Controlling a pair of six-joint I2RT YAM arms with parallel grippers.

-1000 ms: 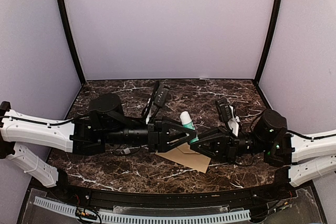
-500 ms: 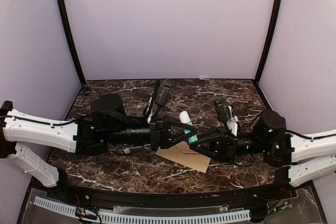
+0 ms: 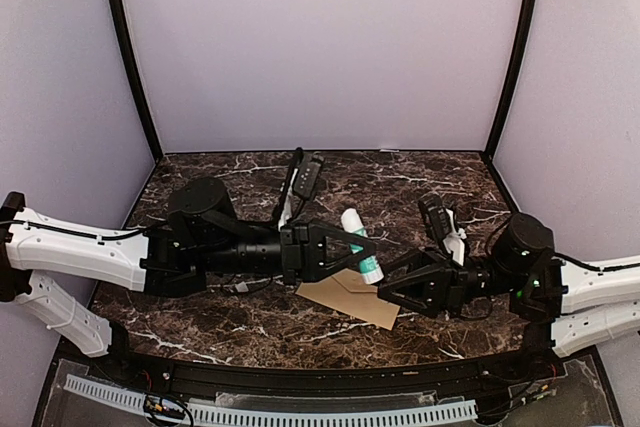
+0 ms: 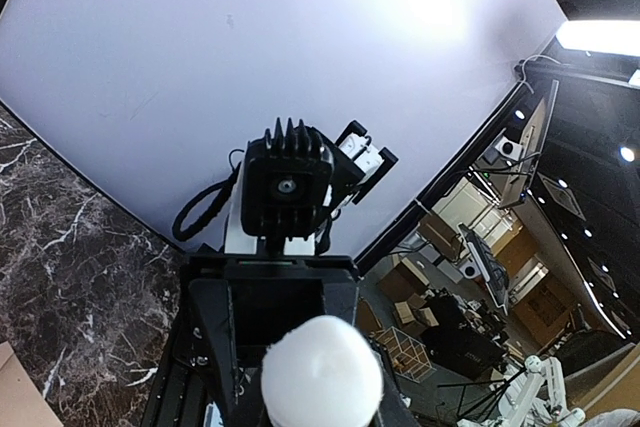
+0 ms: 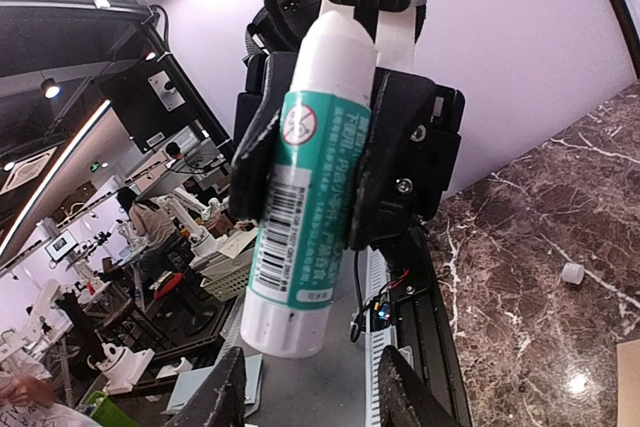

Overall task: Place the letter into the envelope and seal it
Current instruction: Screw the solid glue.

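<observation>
The dark marble counter (image 3: pixel 230 332) has pale walls on three sides. Both arms reach in low from the two sides and meet near its middle.

The left arm (image 3: pixel 80 252) stretches in from the left, almost level with the surface. The right arm (image 3: pixel 600 282) comes in from the opposite side, and its black wrist points back toward the left one.

The tan envelope (image 3: pixel 345 299) lies flat on the counter under the spot where the two wrists meet. Its long side is skewed to the front edge, and part of it is hidden by the arms above. A tan corner also shows at the lower right edge of the right wrist view.

The left end effector (image 3: pixel 362 250) is clamped on a glue stick (image 5: pixel 300 207), a white tube with a teal label and a barcode. Its black fingers press the tube from both sides around the middle of its length. In the top view the stick hangs above the envelope's far edge, tilted. In the left wrist view its rounded white end sits very close to the lens.

The right end effector (image 3: pixel 390 292) is spread wide and grips nothing. Its two fingers (image 5: pixel 222 399) show well apart at the bottom of its own view, with the glue stick framed above them and not touched.

A small white piece (image 5: pixel 571 273) (too small to identify) rests on the counter apart from the envelope.
</observation>
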